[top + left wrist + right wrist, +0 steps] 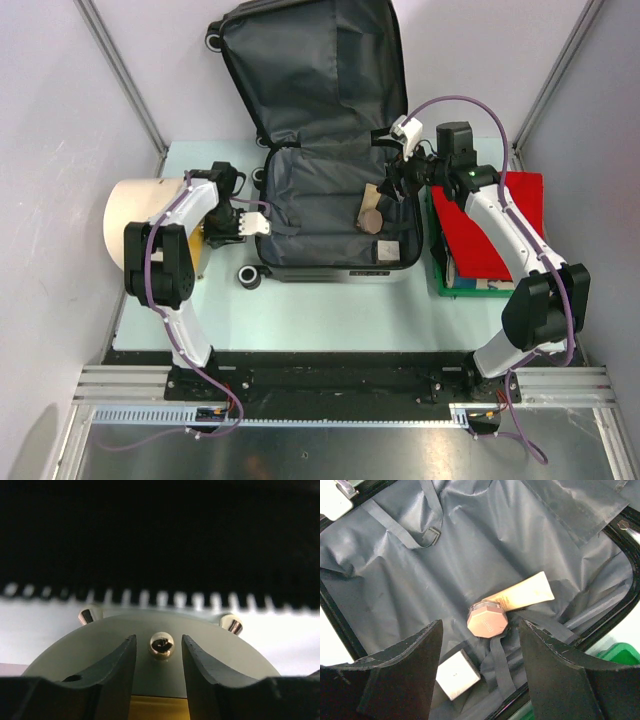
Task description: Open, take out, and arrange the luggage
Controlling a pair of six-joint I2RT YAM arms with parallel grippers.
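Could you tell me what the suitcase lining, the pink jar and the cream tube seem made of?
Lining: thin grey synthetic fabric, slightly shiny, creasing freely. Pink jar: probably smooth plastic, perhaps glass; crisp faceted lid. Cream tube: likely soft matte plastic, flattened at one end.

One each: luggage [300,200], tube [522,594], jar [487,621], box [457,674]

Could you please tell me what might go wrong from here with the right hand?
1. The open right hand hangs over the pink jar, which lies against the cream tube and on a grey strap: going down to grip it could snag the strap or push the tube.
2. The suitcase lid seems propped up behind it and may drop onto the right arm.
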